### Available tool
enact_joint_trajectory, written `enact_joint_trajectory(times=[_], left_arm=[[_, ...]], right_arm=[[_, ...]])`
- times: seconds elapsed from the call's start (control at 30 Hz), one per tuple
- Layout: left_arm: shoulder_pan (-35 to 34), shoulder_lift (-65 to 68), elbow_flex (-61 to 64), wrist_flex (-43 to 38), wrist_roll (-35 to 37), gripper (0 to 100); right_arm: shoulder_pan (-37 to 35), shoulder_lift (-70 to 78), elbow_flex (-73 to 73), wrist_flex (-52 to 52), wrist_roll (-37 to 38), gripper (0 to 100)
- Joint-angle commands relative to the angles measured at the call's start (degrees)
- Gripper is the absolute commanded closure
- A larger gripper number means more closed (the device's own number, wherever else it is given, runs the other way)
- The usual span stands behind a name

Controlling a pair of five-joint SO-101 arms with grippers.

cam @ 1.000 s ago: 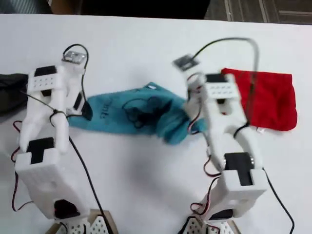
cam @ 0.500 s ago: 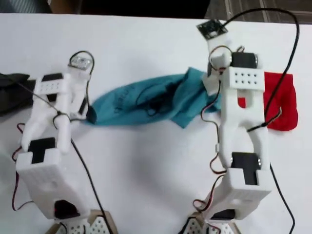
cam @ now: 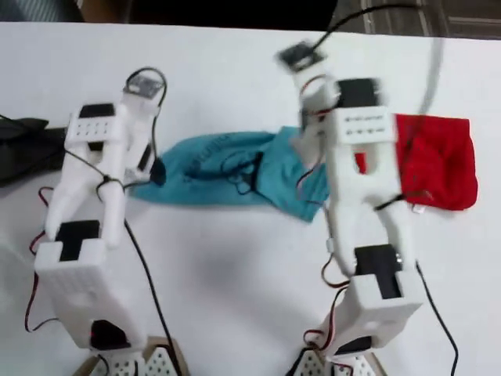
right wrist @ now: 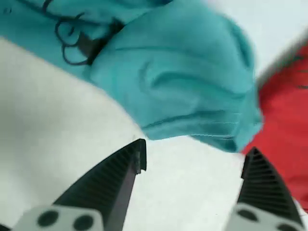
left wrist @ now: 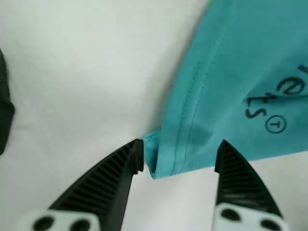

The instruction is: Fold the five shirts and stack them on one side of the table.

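Observation:
A teal shirt (cam: 223, 176) lies bunched across the middle of the table, with dark print on it. My left gripper (cam: 154, 171) is at its left end, open. In the left wrist view the left gripper (left wrist: 178, 156) has the hemmed corner of the teal shirt (left wrist: 240, 72) between its spread fingers. My right gripper (cam: 307, 155) hangs over the shirt's right end. In the right wrist view the right gripper (right wrist: 192, 161) is open over bare table just short of the teal shirt (right wrist: 183, 82). A folded red shirt (cam: 438, 160) lies at the right, also seen as the red shirt (right wrist: 284, 110).
A dark shirt (cam: 23, 149) lies at the table's left edge, its dark cloth (left wrist: 4, 110) also in the left wrist view. Cables loop from both arms over the white table (cam: 235, 266). The table's far edge is close behind.
The right arm lifted the teal shirt's right end toward the far side, then came back left and let it drop. The left arm shifted slightly right with the shirt's left end.

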Motion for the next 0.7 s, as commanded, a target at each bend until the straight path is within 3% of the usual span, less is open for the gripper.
enact_joint_trajectory(times=[0.0, 0.27, 0.43, 0.63, 0.67], left_arm=[[1.2, -0.4, -5.8, 0.7, 2.3, 74], [1.9, -0.3, -1.4, -4.9, 5.3, 74], [1.9, -0.3, 6.7, -11.5, 5.0, 74], [1.9, -0.3, 9.8, -14.5, 5.0, 74], [1.9, -0.3, 9.7, -14.5, 5.0, 74]], right_arm=[[-4.9, -1.8, 10.5, -3.6, -0.5, 67.9], [-4.2, -0.9, 30.9, -24.1, -0.3, 67.9], [1.6, 2.5, 31.9, -31.9, -0.3, 68.9], [12.4, 7.0, 21.5, -34.8, -0.3, 99.1], [13.6, 7.3, 19.6, -34.5, -0.3, 97.5]])
